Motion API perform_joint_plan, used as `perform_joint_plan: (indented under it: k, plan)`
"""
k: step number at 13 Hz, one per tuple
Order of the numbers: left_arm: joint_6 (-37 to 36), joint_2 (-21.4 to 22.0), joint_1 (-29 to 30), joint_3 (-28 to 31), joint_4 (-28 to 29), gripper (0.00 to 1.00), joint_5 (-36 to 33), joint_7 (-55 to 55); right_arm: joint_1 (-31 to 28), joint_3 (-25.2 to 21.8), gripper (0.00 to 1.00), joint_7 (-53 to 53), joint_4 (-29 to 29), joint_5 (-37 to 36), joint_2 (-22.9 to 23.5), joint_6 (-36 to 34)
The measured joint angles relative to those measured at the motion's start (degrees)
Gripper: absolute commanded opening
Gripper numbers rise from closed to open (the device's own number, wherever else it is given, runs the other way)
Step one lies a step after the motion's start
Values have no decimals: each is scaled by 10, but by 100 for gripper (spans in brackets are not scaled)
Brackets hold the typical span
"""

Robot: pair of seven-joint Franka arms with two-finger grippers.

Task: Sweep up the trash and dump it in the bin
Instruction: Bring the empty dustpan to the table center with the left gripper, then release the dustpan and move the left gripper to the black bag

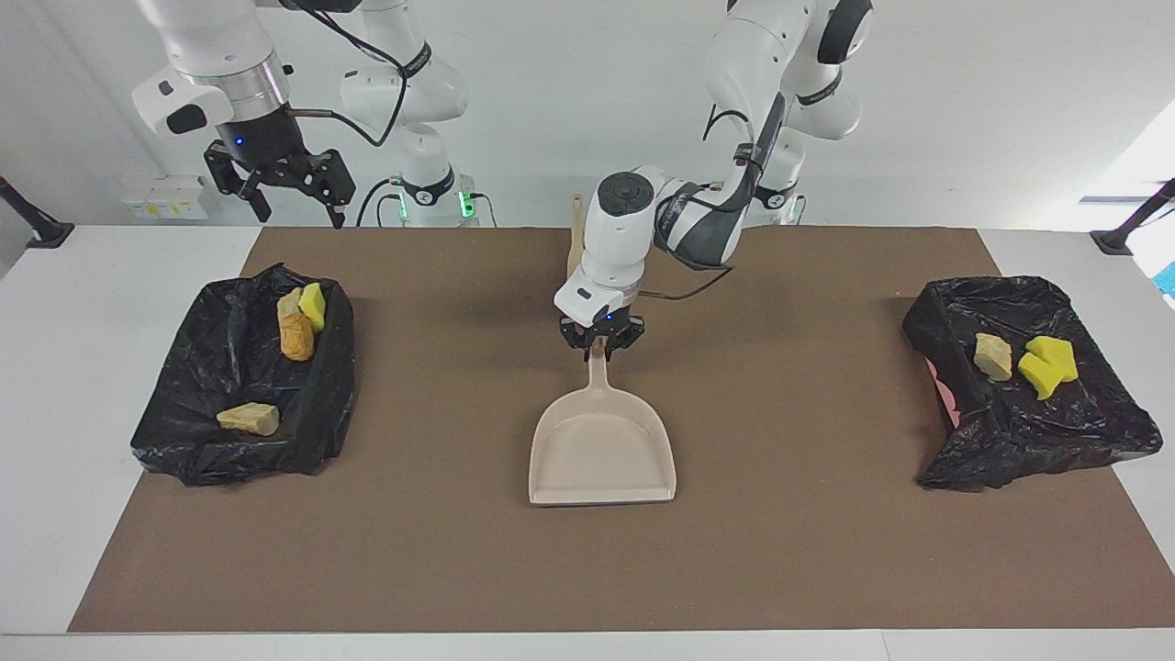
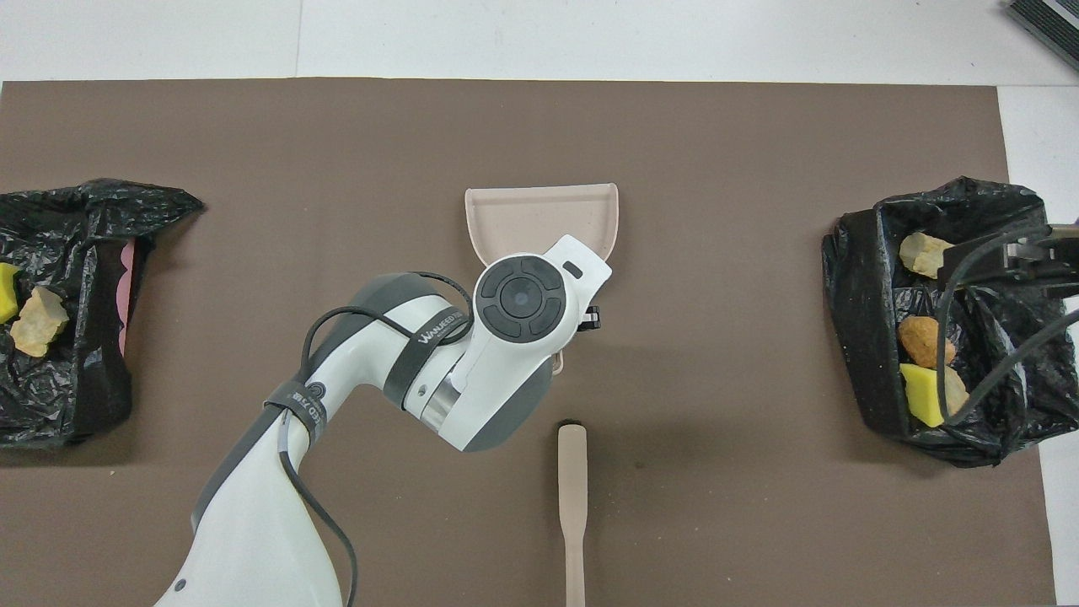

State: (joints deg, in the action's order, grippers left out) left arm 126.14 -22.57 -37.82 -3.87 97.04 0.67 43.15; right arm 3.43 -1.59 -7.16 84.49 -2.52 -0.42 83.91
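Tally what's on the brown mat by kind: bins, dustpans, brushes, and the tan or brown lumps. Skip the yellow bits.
Black-bagged bins: 2
Dustpan: 1
Brush: 1
Tan or brown lumps: 4
Total: 8

Left arm hides dustpan handle; brush handle cut off.
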Motion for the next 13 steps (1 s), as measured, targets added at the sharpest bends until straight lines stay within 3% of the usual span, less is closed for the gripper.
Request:
perform_joint_plan:
  k: [3,6,13]
  plan:
    - [-15,16,9,10,0,100,0,13,1,1,100,0,3,1,-2,0]
    - [-25,28,66,17,0,100,-1,2,2,1,100,0,5,2,-5,0]
    - [-62,37,215,19,-4,100,-1,-228,5,1,100,0,9,2,-6,-1]
